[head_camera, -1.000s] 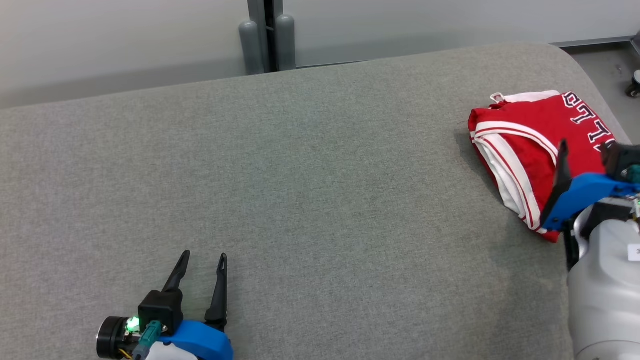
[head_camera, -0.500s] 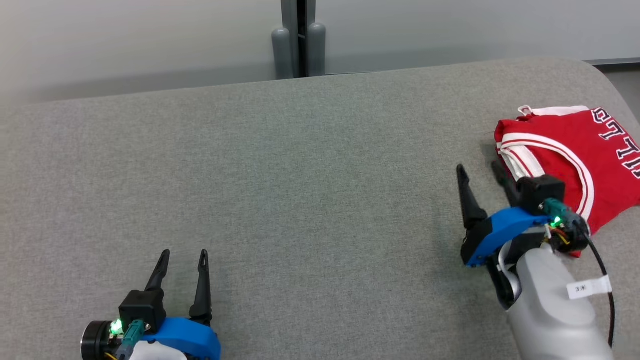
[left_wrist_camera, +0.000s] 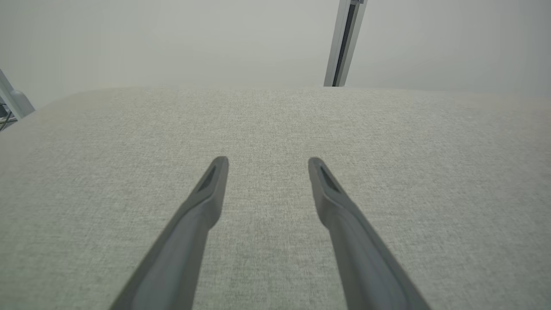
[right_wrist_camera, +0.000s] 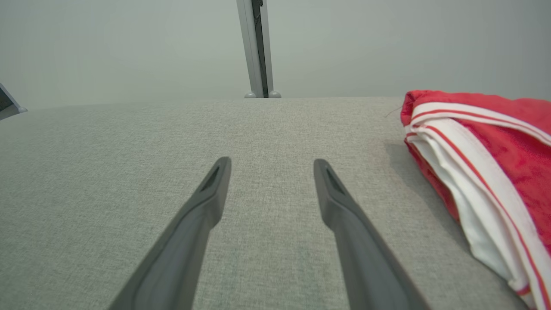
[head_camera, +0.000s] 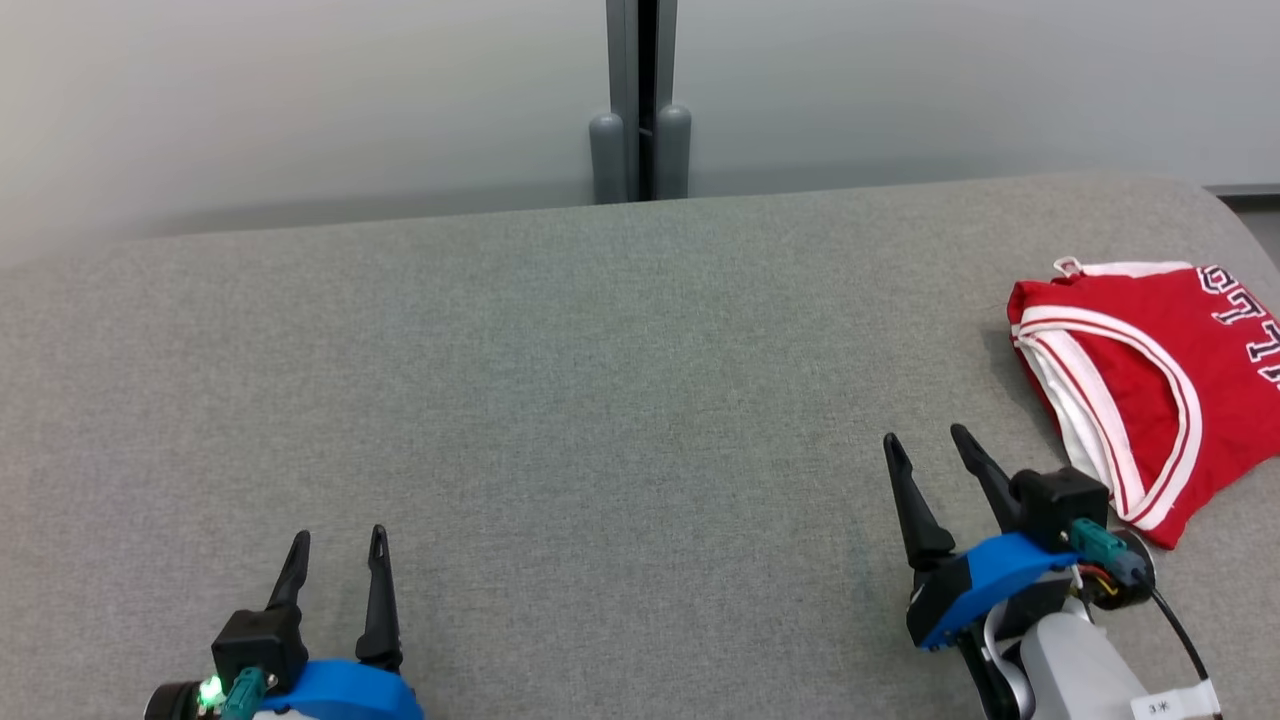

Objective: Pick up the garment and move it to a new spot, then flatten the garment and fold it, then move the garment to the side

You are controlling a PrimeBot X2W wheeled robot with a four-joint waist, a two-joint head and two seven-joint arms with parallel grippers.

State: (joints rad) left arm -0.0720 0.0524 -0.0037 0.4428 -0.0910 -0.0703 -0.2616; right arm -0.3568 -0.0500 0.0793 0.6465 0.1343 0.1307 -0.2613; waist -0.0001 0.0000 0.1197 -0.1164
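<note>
Pointing up the frame from the lower right of the head view, the right gripper [head_camera: 924, 437] held nothing, its two fingers parted by a moderate gap. The left gripper [head_camera: 339, 534] sat at the lower left, also empty, with a similar spread. Both were low over the grey padded surface [head_camera: 620, 400]; whether they touched it could not be told.

The garment [head_camera: 1150, 380], a red sports top with white bands and dark lettering, lay folded at the right edge of the frame. It was just beyond and to the right of the right gripper and apart from its fingers. Judged by its look it was light, soft and limp, so it would likely sag and come unfolded if lifted by one corner. Its knit looked fairly smooth and might slip in a shallow pinch. The stacked, white-banded edge facing the gripper seemed the best place to take hold, gripping all the layers together.

The right wrist view showed that edge from low down: several layers piled up, with a shadow on the padding beside them, which the head view flattened. The head view showed the lettering, the outline of the fold and how the two grippers stood to each other. The left wrist view showed bare padding running up to a pale wall [left_wrist_camera: 172, 38] and a slim post [left_wrist_camera: 344, 43] at the top of the frame
</note>
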